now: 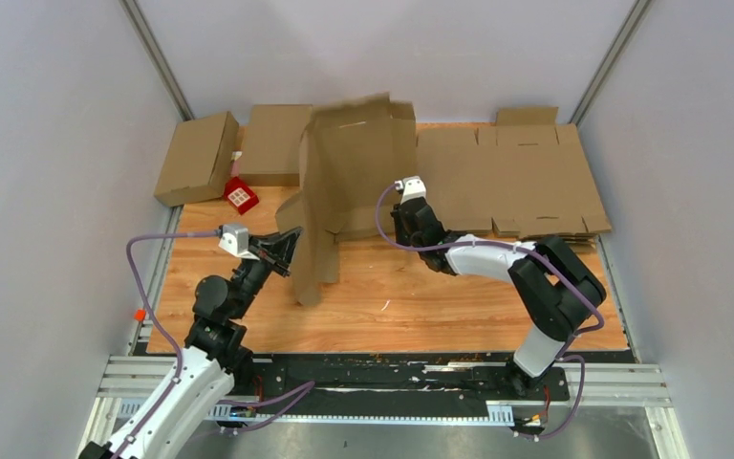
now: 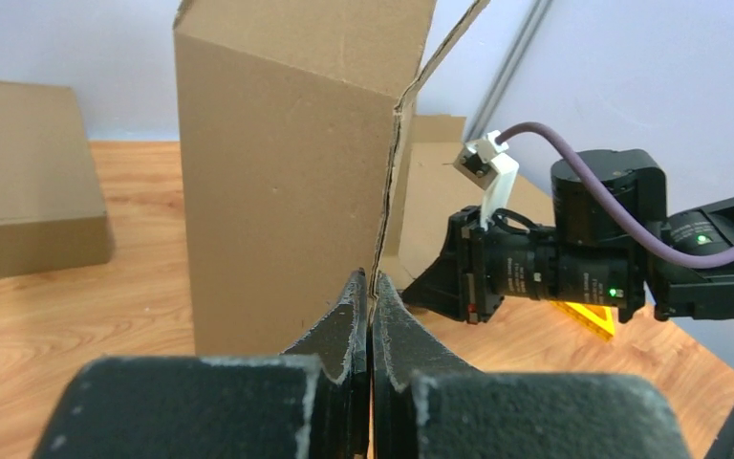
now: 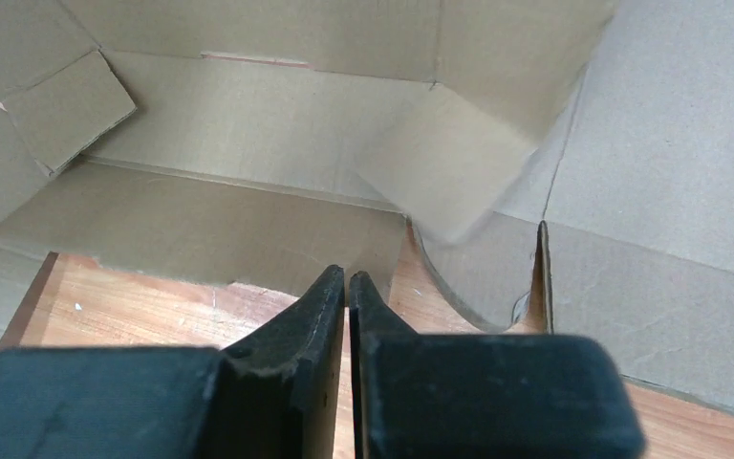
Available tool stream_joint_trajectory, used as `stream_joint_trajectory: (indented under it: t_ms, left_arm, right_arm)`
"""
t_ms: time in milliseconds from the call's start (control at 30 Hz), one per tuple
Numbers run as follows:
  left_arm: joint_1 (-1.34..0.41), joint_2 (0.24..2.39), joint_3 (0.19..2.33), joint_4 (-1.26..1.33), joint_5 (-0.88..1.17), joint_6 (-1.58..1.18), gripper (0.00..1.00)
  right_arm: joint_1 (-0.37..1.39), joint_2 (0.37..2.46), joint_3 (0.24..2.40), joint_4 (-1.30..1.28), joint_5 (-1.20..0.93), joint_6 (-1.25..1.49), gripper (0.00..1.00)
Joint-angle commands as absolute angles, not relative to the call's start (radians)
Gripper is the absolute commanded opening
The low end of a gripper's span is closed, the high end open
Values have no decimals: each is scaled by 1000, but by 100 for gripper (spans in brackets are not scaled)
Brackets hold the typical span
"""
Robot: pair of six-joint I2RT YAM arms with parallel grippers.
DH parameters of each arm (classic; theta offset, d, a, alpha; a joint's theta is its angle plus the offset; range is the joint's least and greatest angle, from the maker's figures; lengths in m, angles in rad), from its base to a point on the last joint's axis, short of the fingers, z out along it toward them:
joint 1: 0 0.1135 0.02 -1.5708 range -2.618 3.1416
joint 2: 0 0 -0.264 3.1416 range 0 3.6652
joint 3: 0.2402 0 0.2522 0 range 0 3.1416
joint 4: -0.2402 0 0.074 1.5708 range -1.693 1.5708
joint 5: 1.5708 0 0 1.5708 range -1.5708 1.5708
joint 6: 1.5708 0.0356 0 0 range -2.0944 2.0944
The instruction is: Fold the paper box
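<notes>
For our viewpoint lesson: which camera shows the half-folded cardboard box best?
Top external: the whole upright box is in frame. Left wrist shows only one outer wall and a corner edge of it; right wrist shows only its inner panels and flaps.

Setting: robot lab test cell. Plain white wall panels (image 1: 48,143) on aluminium posts (image 1: 156,55) enclose a wood desk (image 1: 420,306). Left arm (image 1: 220,306) and right arm (image 1: 535,277) bolted to a rail (image 1: 392,390) at the near edge. Flat cardboard blanks (image 1: 526,182) stacked at back.
</notes>
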State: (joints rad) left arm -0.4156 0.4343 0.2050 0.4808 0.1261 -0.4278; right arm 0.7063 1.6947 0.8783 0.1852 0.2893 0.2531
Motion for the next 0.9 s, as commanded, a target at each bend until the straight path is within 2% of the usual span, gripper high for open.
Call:
stream_joint_trajectory:
  t_ms: [0,133,267,400,467,533,700,800,867]
  left_arm:
    - [-418,398,170,286,80,-431,2]
    - [-417,404,185,262,147,-448,3]
    - [-417,420,212,224,171,-407,3]
    - [-417,412,229,192,177,-370,4]
    - [-417,405,232,182,175,-365,5]
    - [-417,395,232,177,180,-364,6]
    - [-417,370,237,133,152,-357,6]
    - [-417,359,244,114,143,-356,6]
    - [-417,351,248,100,138,-358,7]
  right_arm:
    - [712,1694,903,194,265,278,11]
    - [711,1691,921,171,263,259,20]
    - [691,1639,923,164,245,222,51]
    - [643,1572,922,158,166,188,67]
    - [618,1544,915,174,155,177,80]
    - [585,1524,918,190,169,192,98]
    - [525,1542,921,317,183,156,100]
    - [464,1581,991,274,67,140,100]
    - [397,1601,1002,318,-91,167,98]
